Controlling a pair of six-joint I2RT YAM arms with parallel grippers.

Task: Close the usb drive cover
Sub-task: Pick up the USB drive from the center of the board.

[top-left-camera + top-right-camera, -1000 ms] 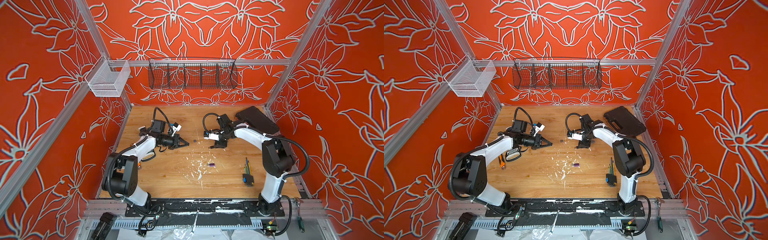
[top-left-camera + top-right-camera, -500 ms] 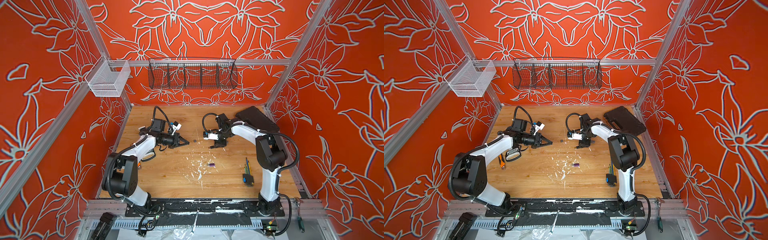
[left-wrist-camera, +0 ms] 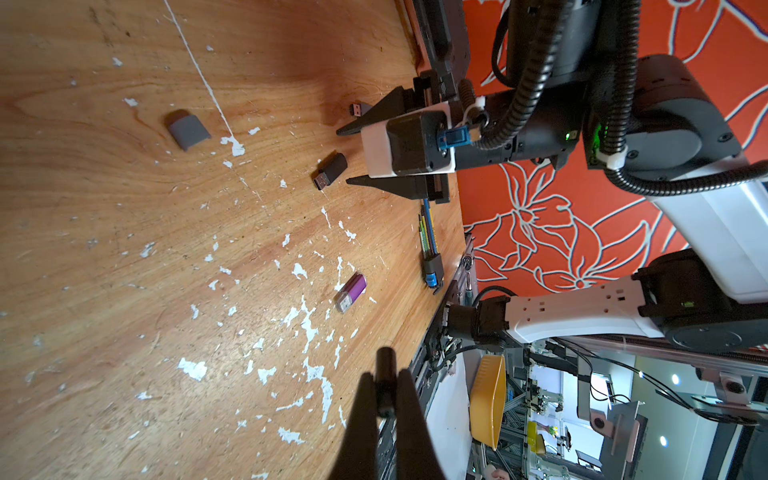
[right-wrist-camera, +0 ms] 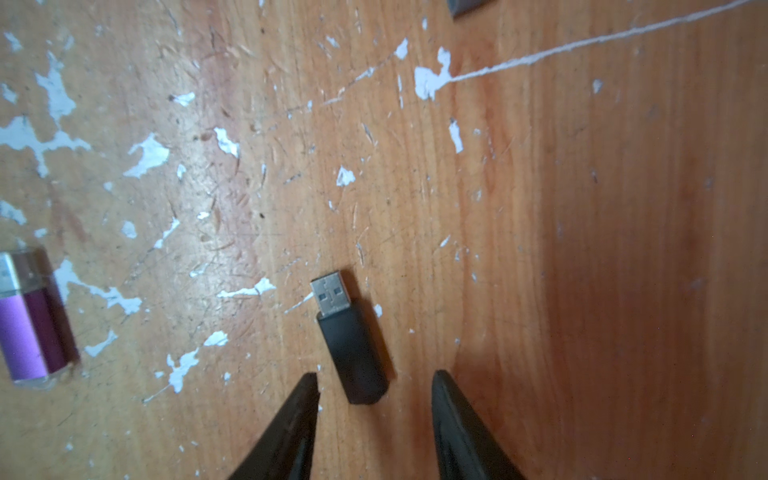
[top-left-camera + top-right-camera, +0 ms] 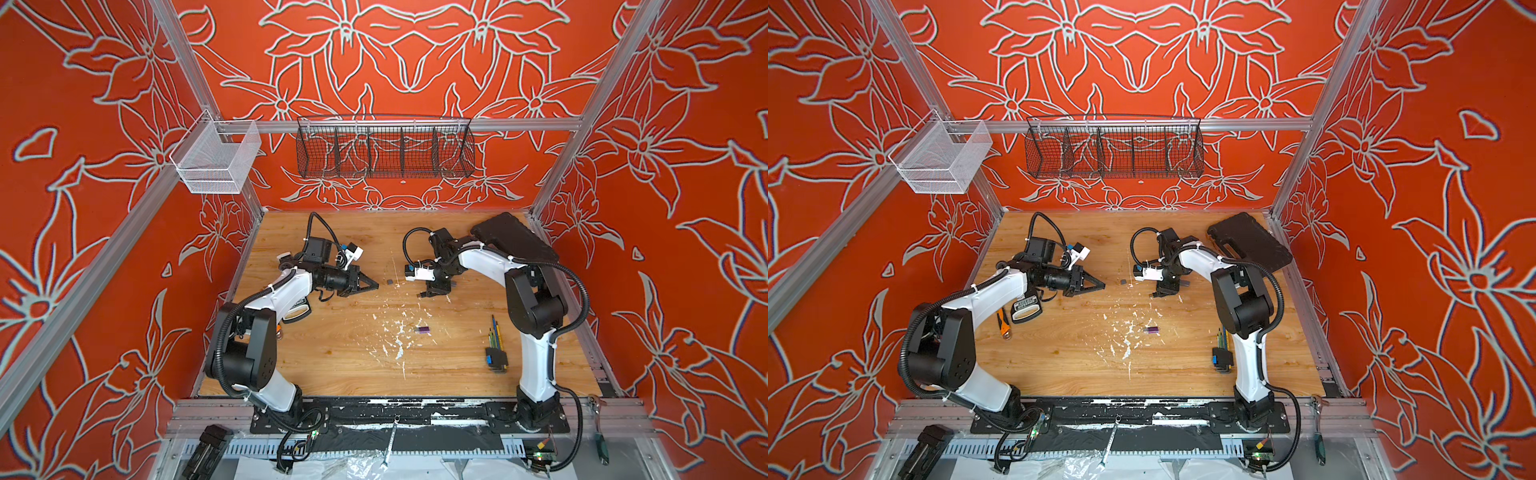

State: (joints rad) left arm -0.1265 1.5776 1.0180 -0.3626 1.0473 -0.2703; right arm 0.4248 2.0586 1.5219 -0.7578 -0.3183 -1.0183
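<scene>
Walls: orange-red, covered with large flowers drawn in pale grey-white outline.
Counter: light honey wood grain, flecked with white chips and crossed by one thin white streak.
USB drive: matte black body, silver plug.
Cover: black.
Loose cap: grey.
Purple drive: two-tone purple body, clear end.
Left claw: black.
Right claw: black.
Arms: white shells, black joints and hoses.
Wire basket: black.
Mesh basket: white.
Case: black.
Hex key set: black-and-blue holder with yellow, green and blue keys.
</scene>
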